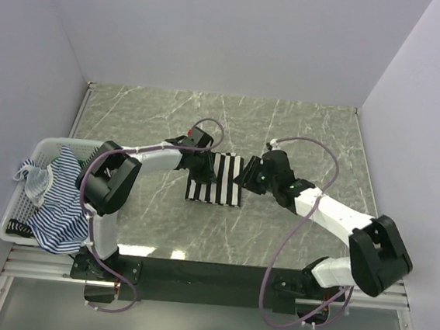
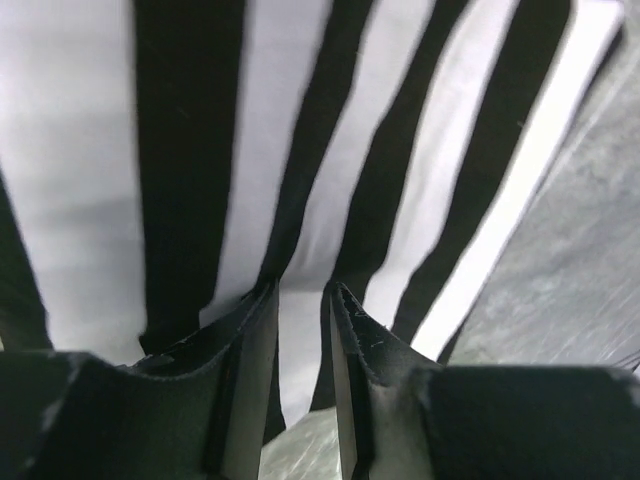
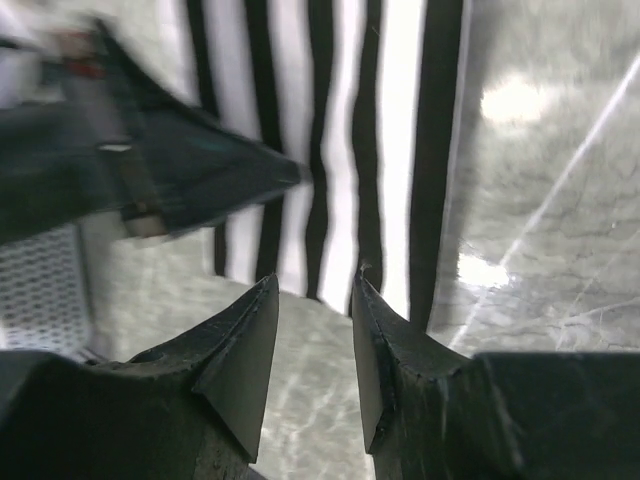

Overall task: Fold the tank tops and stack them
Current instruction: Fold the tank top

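Note:
The black-and-white striped tank top (image 1: 217,179) lies folded into a small rectangle in the middle of the marble table. My left gripper (image 1: 201,163) stands over its middle. In the left wrist view the left gripper (image 2: 305,288) has its jaws a little apart over the tank top (image 2: 300,150), with nothing pinched. My right gripper (image 1: 244,175) is at the right edge. In the right wrist view the right gripper (image 3: 316,277) is open over bare marble, its tips just reaching the tank top (image 3: 340,150). Blue-and-white striped tank tops (image 1: 59,196) lie heaped in the basket.
A white mesh basket (image 1: 51,142) stands at the table's left edge, beside the left arm's base. The left arm (image 3: 180,170) crosses the right wrist view, with the basket (image 3: 40,290) behind it. White walls close in the table at the back and both sides.

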`<state>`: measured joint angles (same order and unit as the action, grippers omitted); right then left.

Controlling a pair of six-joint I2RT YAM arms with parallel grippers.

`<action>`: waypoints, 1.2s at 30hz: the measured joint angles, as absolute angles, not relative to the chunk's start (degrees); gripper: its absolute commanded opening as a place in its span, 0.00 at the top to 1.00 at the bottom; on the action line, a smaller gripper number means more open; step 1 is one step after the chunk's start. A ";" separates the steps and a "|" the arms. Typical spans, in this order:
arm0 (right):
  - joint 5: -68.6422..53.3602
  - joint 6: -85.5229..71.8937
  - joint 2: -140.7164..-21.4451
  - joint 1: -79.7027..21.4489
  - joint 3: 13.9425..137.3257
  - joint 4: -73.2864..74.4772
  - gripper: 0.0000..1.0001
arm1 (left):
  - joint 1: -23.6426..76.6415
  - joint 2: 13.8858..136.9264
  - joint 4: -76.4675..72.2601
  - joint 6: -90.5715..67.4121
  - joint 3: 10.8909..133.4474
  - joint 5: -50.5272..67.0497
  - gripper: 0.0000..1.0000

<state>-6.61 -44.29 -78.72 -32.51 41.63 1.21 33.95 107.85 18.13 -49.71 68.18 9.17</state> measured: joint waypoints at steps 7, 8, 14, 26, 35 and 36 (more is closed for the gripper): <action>-4.47 -43.35 -72.16 -32.47 42.98 4.25 0.56 | 33.95 109.73 18.31 -53.82 69.71 6.79 0.67; -4.16 -43.22 -71.75 -32.47 42.98 4.69 0.56 | 33.95 109.80 18.28 -53.98 69.80 6.57 0.67; -2.57 -42.30 -71.26 -32.47 43.05 6.79 0.56 | 33.95 110.50 18.06 -55.35 70.48 6.13 0.67; -1.19 -42.28 -77.38 -32.47 44.05 7.27 0.56 | 34.28 114.87 16.19 -55.51 75.50 7.33 0.65; 0.89 -41.17 -81.25 -32.47 49.21 8.51 0.55 | 36.67 119.81 16.67 -56.40 83.59 7.75 0.54; 1.08 -40.93 -81.62 -32.47 49.82 8.67 0.54 | 36.40 119.70 16.73 -56.36 83.61 7.79 0.53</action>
